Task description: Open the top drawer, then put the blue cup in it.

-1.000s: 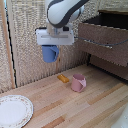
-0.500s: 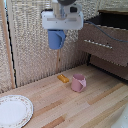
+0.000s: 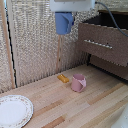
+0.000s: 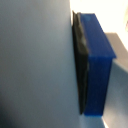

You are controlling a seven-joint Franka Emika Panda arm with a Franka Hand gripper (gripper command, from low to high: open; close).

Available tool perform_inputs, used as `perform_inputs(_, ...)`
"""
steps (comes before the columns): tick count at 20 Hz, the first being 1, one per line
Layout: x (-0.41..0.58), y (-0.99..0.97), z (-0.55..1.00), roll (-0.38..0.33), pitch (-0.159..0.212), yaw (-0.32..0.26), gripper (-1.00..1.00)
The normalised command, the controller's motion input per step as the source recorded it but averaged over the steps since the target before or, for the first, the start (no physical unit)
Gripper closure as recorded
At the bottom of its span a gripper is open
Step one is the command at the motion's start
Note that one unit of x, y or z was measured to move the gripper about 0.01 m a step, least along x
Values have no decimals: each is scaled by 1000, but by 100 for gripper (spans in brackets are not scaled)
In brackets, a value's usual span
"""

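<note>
1. Plate (image 3: 14, 110): white, patterned rim, lower left of the frame, on the worktop (image 3: 75, 107). Not part of the task.
2. Worktop: pale wood planks, filling the lower half of the frame.
3. Pink mug (image 3: 78, 83): centre of the frame, upright on the worktop. A small orange object (image 3: 63, 78) lies just beside it, too blurred to name.
4. Cup (image 3: 64, 22): blue, held high at upper centre, well above the worktop. The wrist view shows a blue surface (image 4: 97, 62) close against the camera.
5. Gripper (image 3: 65, 12): at the top of the frame; its jaws appear to be pinching the cup, though the contact itself is blurred.
6. Top drawer (image 3: 102, 42): upper right, dark brown with a silver bar handle; it looks pulled out, open cavity visible behind its front. A like drawer front sits below.
7. Step in hand, as judged: opening done, cup in carry. Next move calls for travel toward the frame's right, over the drawer front, then lowering into the cavity.
8. Backdrop: woven beige screen (image 3: 35, 45) with wooden posts.
</note>
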Motion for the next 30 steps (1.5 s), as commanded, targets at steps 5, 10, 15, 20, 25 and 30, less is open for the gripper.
perform_inputs(5, 404, -628, 997, -4, 59, -97, 100)
perform_inputs(10, 444, -807, 949, 0, 63, -87, 100)
perform_inputs(15, 341, -968, 869, 6, 30, -48, 100)
perform_inputs(20, 210, -1000, 781, 8, 74, -37, 100)
perform_inputs(25, 152, -961, 523, 8, 106, -20, 100)
perform_inputs(30, 222, -653, 62, -2, 128, 0, 100)
